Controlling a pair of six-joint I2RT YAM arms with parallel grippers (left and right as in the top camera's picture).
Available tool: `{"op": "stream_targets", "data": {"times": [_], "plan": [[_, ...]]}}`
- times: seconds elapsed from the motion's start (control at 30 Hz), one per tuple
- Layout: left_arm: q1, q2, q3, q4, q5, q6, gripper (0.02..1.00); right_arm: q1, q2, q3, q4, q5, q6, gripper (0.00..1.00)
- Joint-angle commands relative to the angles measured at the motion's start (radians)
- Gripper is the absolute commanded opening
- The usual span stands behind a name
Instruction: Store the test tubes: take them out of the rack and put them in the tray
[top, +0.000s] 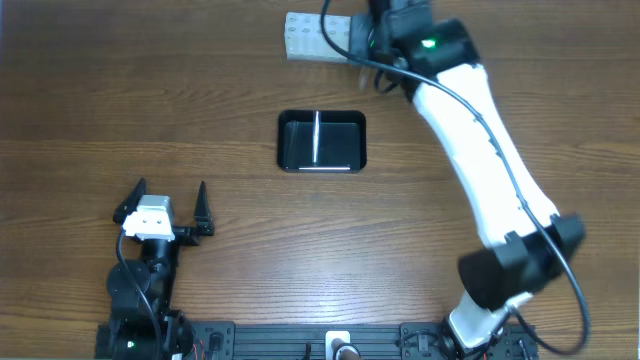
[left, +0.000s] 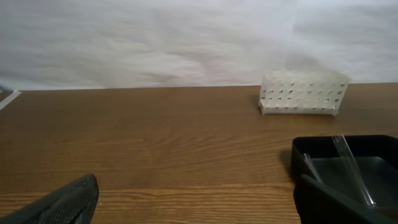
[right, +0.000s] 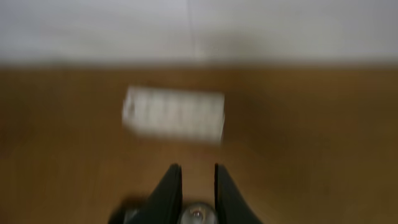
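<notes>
**Right arm up at the rack, left arm parked by its base**

Your right arm (top: 480, 130) stretches up the worktop (top: 120, 90) to its far edge, and its wrist sits at the right end of the white test-tube rack (top: 315, 35). From its own camera the right end effector (right: 191, 168) points toward the rack, which stands on the worktop a little ahead of it. That view is smeared, but the end effector is almost shut and most likely has hold of something.

Your left end effector (top: 170, 187) is held level, well above the worktop near its own base, at the left. It is spread wide and grips nothing. It sits well apart from both the rack and the tray.

The black tray (top: 285, 141) rests in the middle of the worktop, between the rack and the arm bases. One clear test tube (top: 317, 135) lies flat inside it, running from the tray's far wall toward its near wall. A second thin pale line (top: 325, 167) runs along the near wall. You cannot tell whether that is another tube or a glint.
</notes>
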Motion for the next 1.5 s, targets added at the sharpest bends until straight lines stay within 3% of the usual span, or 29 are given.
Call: {"op": "stream_targets", "data": {"times": [0.03,0.4,0.9,0.97,1.13,1.5], "plan": [[0.005,-0.005,-0.005,-0.003,0.01,0.014,1.0,0.019,0.163,-0.014,-0.089,-0.168,0.104,0.082],[0.005,-0.005,-0.005,-0.003,0.01,0.014,1.0,0.033,0.37,-0.014,-0.069,-0.197,0.165,0.08],[0.005,-0.005,-0.005,-0.003,0.01,0.014,0.998,0.063,0.41,-0.014,-0.108,-0.197,0.183,0.165],[0.005,-0.005,-0.005,-0.003,0.01,0.014,0.998,0.066,0.41,-0.014,-0.109,-0.197,0.183,0.198],[0.005,-0.005,-0.005,-0.003,0.01,0.014,1.0,0.067,0.41,-0.014,-0.102,-0.197,0.183,0.406],[0.005,-0.005,-0.005,-0.003,0.01,0.014,1.0,0.054,0.325,-0.013,-0.092,-0.19,0.143,0.684]]}}
